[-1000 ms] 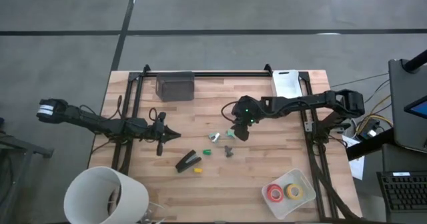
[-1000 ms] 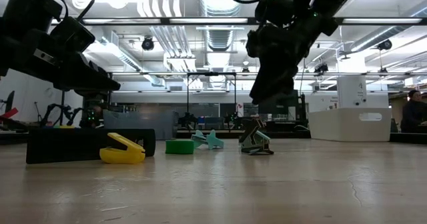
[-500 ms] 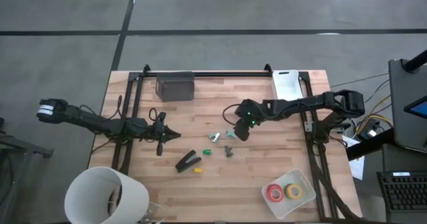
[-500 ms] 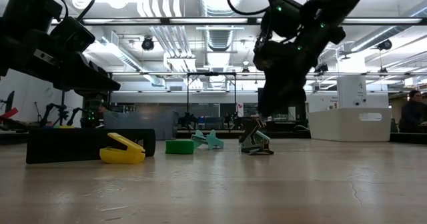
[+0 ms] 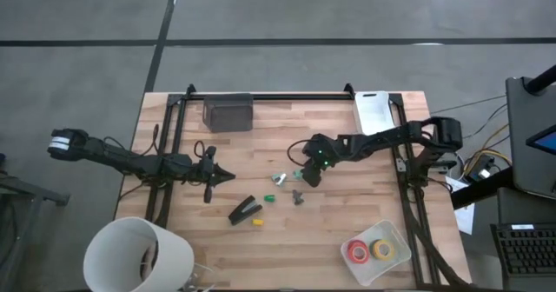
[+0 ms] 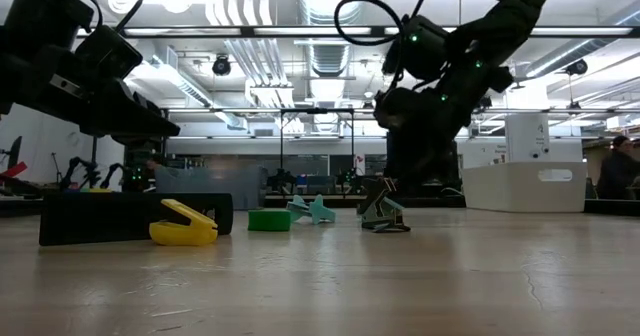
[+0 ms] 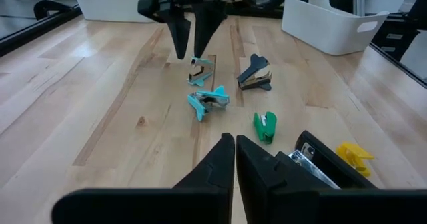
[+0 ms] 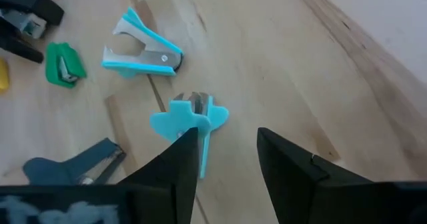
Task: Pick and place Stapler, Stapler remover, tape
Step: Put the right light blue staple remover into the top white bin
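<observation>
The right pincer (image 8: 227, 159) hovers spread over a light-blue clawed plastic staple remover (image 8: 189, 122). The left pincer (image 7: 235, 159) waits clenched near the slim black wedge-shaped stapler (image 5: 246, 210).

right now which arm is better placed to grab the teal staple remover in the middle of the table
The right. Its gripper hangs directly over the teal staple remover, jaws open above it. The left gripper sits farther off with jaws shut, the stapler nearer to it.
</observation>
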`<state>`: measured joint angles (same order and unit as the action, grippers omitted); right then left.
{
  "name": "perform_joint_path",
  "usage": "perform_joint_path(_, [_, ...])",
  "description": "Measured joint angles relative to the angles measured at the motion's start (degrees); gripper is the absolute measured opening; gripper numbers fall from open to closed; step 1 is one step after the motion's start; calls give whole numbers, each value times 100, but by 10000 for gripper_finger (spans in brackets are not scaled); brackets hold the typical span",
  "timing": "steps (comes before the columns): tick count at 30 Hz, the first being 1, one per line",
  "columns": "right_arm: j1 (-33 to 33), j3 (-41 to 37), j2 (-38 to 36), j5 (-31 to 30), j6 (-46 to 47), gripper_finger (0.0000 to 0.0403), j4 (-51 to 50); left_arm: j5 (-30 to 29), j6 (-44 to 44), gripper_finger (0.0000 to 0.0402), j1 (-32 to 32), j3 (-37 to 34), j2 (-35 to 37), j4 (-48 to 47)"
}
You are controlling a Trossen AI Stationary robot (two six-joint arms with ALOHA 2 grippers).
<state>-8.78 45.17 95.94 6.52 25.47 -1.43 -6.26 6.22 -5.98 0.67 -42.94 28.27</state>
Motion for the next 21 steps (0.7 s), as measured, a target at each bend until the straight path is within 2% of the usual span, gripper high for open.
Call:
perform_joint_path(15, [0,33,-22,11,-344,122,86,-1,0,21,0,2,0,-54])
perform_joint_path(21, [21,33,-22,385,-363,104,450,0,0,18,0,0,0,-54])
